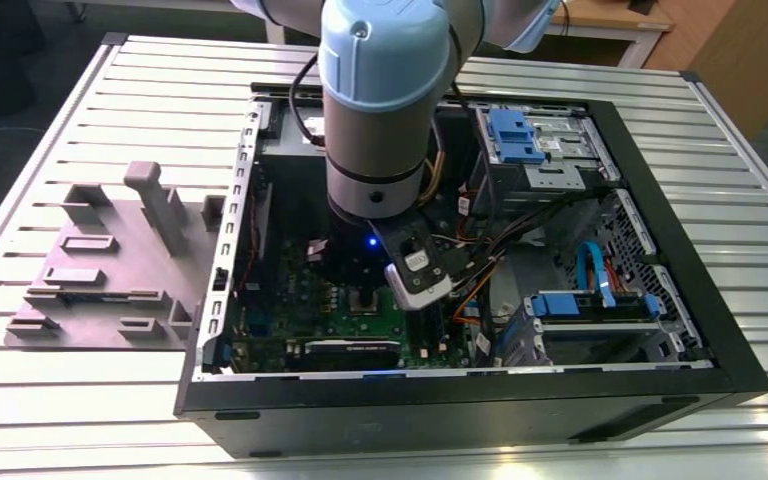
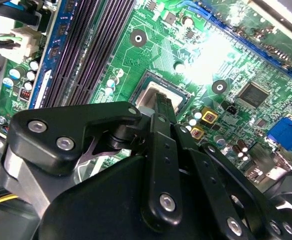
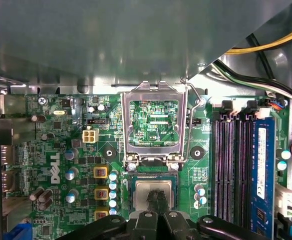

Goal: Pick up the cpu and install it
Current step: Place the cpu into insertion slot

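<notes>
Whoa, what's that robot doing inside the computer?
A robot arm is reaching down into an open computer case. Its gripper is right over the cpu, the little silvery square, which looks to be sitting in its socket on the green motherboard. The socket's metal frame is flipped open, so the chip isn't locked in yet.

Hand atop cpu, contact prob.
</notes>
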`<action>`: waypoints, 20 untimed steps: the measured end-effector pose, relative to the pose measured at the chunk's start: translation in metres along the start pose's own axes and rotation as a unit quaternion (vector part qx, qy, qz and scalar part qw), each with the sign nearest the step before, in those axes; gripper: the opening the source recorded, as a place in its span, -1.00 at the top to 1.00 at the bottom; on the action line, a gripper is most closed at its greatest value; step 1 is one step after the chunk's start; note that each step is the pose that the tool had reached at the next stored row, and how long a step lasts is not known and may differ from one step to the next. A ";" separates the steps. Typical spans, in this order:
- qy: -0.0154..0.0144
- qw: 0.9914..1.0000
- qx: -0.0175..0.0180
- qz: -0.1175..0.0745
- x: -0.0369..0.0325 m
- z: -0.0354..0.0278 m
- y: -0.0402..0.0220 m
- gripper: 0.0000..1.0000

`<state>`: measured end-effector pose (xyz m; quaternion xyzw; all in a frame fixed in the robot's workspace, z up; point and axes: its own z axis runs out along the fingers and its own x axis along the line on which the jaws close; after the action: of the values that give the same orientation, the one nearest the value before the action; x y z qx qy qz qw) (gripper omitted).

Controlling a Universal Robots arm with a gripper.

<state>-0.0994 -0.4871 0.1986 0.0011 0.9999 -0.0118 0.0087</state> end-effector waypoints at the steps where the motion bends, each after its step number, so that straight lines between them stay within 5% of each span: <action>1: 0.000 1.000 0.000 0.000 0.0000 0.0003 0.0000 0.80; 20: 0.000 1.000 0.000 0.000 0.0005 0.0032 0.0002 0.80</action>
<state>-0.0998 -0.4870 0.1953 0.0011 0.9999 -0.0118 0.0090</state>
